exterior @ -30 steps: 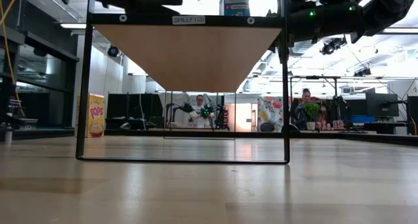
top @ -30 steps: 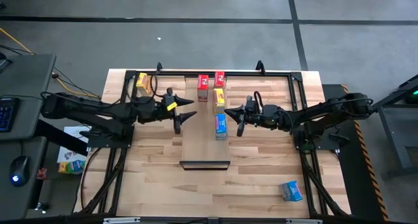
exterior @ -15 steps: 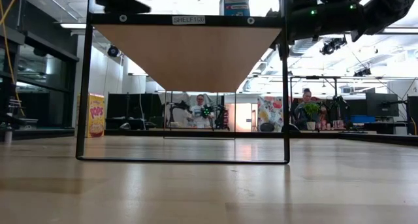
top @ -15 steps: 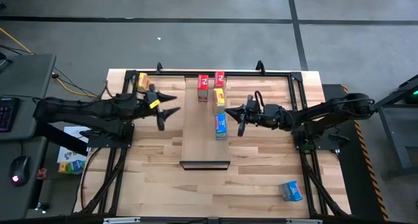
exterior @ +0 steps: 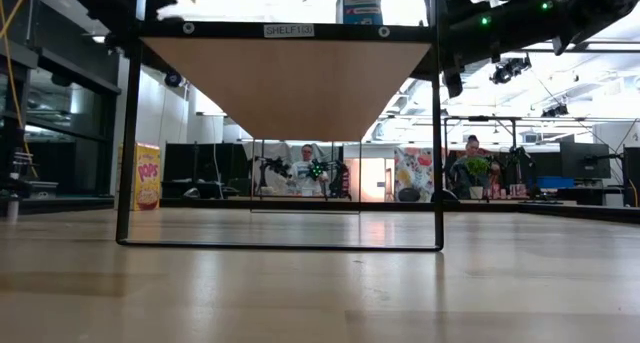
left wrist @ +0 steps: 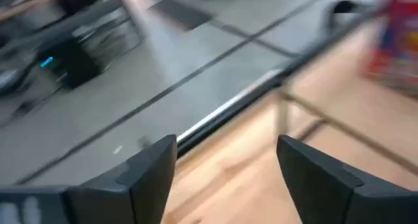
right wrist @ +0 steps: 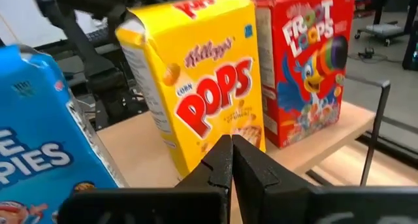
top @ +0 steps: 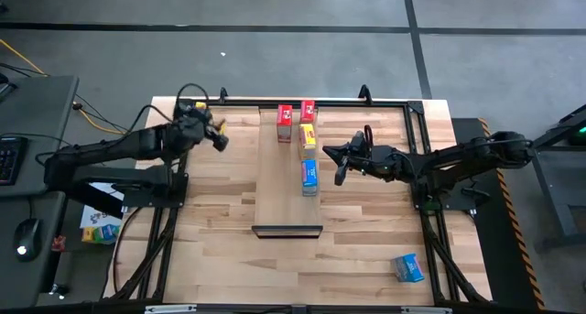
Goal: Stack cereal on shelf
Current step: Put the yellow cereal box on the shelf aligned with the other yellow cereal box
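Observation:
The shelf [top: 279, 195] is a long pale board with a black lip at its near end. On it stand two red cereal boxes [top: 286, 122], a yellow one [top: 307, 141] and a blue one [top: 309, 176]. Another yellow box [top: 197, 112] stands at the table's far left corner. A second blue box [top: 408, 268] lies near the right front corner. My left gripper [top: 220, 138] hangs open beside the far-left yellow box, touching nothing. My right gripper [top: 337, 165] is shut, just right of the shelf, facing the yellow box [right wrist: 196, 87] and a red box [right wrist: 304, 67].
A black metal frame [top: 417, 140] runs around the table's far and side edges. In the low view the shelf board [exterior: 290, 83] sits raised on black legs. People sit at desks in the room beyond. Bare tabletop lies at the near left [top: 211, 250].
My left arm has drawn back from the shelf toward the table's far left corner and turned, ending beside the yellow box there. My right gripper has backed slightly away from the shelf, toward the table's right. The boxes have stayed put.

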Available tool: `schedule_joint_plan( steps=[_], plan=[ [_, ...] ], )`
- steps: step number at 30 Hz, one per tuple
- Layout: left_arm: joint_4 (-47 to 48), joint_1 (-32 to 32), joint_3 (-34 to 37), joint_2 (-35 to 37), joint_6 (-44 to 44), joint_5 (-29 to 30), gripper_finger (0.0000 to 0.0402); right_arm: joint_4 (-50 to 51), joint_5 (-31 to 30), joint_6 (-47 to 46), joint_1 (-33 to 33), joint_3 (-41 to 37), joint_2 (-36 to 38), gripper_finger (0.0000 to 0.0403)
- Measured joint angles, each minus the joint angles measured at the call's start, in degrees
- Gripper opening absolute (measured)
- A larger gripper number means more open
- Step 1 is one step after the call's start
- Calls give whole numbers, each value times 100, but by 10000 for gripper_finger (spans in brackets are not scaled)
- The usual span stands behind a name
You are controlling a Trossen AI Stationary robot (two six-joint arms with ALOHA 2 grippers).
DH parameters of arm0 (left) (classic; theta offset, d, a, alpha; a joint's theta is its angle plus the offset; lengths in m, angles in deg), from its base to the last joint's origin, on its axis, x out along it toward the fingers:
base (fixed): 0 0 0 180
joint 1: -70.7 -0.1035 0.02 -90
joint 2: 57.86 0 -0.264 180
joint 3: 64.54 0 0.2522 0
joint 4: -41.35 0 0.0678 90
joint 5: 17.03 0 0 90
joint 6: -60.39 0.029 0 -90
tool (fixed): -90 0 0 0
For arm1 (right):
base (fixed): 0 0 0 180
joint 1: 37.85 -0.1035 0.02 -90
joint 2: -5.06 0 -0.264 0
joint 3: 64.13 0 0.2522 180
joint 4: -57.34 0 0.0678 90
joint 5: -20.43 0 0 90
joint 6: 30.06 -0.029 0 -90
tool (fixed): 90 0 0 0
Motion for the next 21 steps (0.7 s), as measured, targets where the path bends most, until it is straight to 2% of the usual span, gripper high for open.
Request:
schedule_joint_plan(
  steps=[4,10,15,18,21],
  plan=[
    [754,-760,-144,-77,-352,46,287,161,-12,-96,0,0,0,24],
    [1311,-2068,-220,-198,-565,-892,319,251,-87,-68,4,0,0,79],
    [1338,-3097,-221,-557,-566,-1349,323,250,-85,-53,4,0,0,107],
    [1199,-3645,-221,-835,-570,-1850,323,281,-85,-53,4,0,0,112],
    [1115,-3872,-221,-979,-701,-1884,323,310,-85,-53,4,0,0,113]
  ],
)
